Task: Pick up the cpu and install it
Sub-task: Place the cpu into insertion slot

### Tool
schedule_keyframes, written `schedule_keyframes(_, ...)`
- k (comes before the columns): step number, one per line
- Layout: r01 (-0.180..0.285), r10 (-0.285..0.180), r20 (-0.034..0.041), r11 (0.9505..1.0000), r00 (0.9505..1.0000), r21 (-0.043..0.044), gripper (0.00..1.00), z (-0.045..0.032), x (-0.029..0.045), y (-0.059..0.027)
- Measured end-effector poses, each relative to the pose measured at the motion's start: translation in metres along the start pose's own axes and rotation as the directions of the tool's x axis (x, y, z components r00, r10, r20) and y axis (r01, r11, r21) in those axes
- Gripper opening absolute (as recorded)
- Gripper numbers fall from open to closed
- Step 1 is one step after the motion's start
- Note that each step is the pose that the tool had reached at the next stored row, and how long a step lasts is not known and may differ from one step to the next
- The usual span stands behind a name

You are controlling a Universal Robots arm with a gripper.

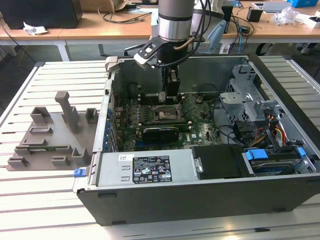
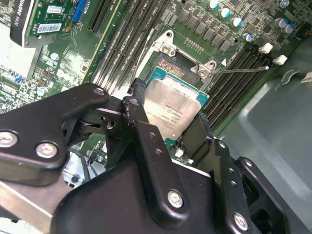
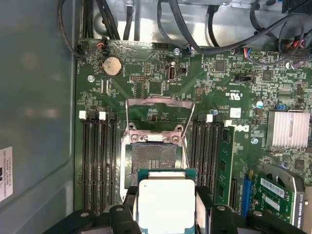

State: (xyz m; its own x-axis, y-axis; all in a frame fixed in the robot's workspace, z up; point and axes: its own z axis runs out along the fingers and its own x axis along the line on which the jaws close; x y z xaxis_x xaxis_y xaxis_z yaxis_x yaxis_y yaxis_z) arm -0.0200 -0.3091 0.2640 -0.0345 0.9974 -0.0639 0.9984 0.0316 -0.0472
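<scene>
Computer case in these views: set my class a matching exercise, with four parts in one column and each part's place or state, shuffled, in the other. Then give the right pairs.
Column one
1. cpu
2. socket
3. grey fixture tray
4. coin battery

Column two
A. on the slatted table, outside the case
B. held in the claw, over the socket
C. round and silvery, on the motherboard
D. open, with nothing in it

Pairs: 1-B; 2-D; 3-A; 4-C
</scene>
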Motion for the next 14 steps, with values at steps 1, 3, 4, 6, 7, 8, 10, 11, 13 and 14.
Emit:
schedule_keyframes(1,0.000,0.000,0.0000,1.0000,1.0000,0.0000,0.55,0.0004,0.0000,0.0000)
schedule_keyframes(3,0.000,0.000,0.0001,1.0000,1.0000,0.0001,0.55,0.0010,0.0000,0.0000)
schedule_keyframes(4,0.000,0.000,0.0000,1.0000,1.0000,0.0000,0.55,0.0016,0.0001,0.0001)
schedule_keyframes(6,0.000,0.000,0.0000,1.0000,1.0000,0.0000,0.55,0.0032,0.0002,0.0001)
schedule_keyframes(7,0.000,0.000,0.0000,1.0000,1.0000,0.0000,0.55,0.0041,0.0002,0.0002)
schedule_keyframes(8,0.000,0.000,0.0000,1.0000,1.0000,0.0000,0.55,0.0052,0.0003,0.0002)
schedule_keyframes(10,0.000,0.000,0.0000,1.0000,1.0000,0.0000,0.55,0.0074,0.0004,0.0003)
schedule_keyframes(11,0.000,0.000,0.0000,1.0000,1.0000,0.0000,0.55,0.0080,0.0005,0.0004)
schedule_keyframes(13,0.000,0.000,0.0000,1.0000,1.0000,0.0000,0.55,0.0095,0.0006,0.0004)
schedule_keyframes(14,0.000,0.000,0.0000,1.0000,1.0000,0.0001,0.55,0.0102,0.0006,0.0005)
